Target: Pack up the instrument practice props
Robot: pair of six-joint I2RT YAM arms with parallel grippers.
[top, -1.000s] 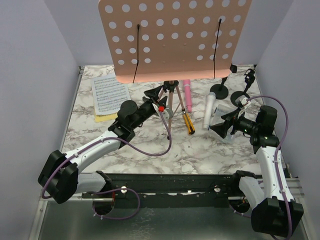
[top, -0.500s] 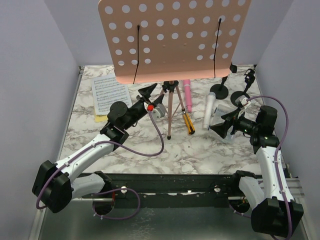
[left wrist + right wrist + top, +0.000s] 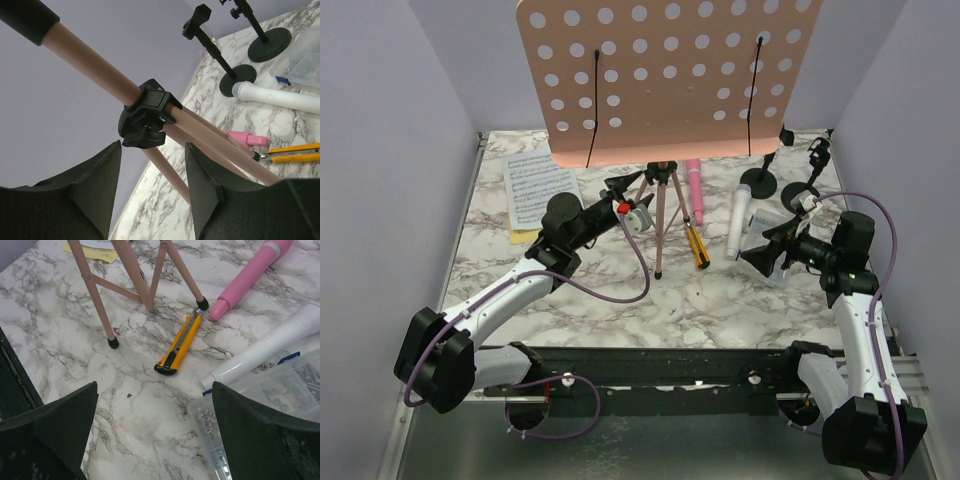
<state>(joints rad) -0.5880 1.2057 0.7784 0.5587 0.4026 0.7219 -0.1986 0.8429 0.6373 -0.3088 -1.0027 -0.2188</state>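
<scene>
The pink perforated music rack stands upright at the back on its pink tripod. My left gripper is open just left of the tripod's black hub. One tripod leg shows between its fingers in the left wrist view, and I cannot tell if it touches them. White sheet music lies on a yellow page at the left. The pink microphone and white microphone lie right of the tripod. Two black mic mounts stand at the back right. My right gripper is open and empty, above the table near the white microphone.
A yellow-and-black cutter lies between the tripod's feet and the white microphone, and shows in the right wrist view. A clear plastic box of small parts sits under my right gripper. Purple walls close in on both sides.
My left gripper pulled back left from the tripod's leg, rose toward the hub, then edged back to it. The right arm has not moved.
</scene>
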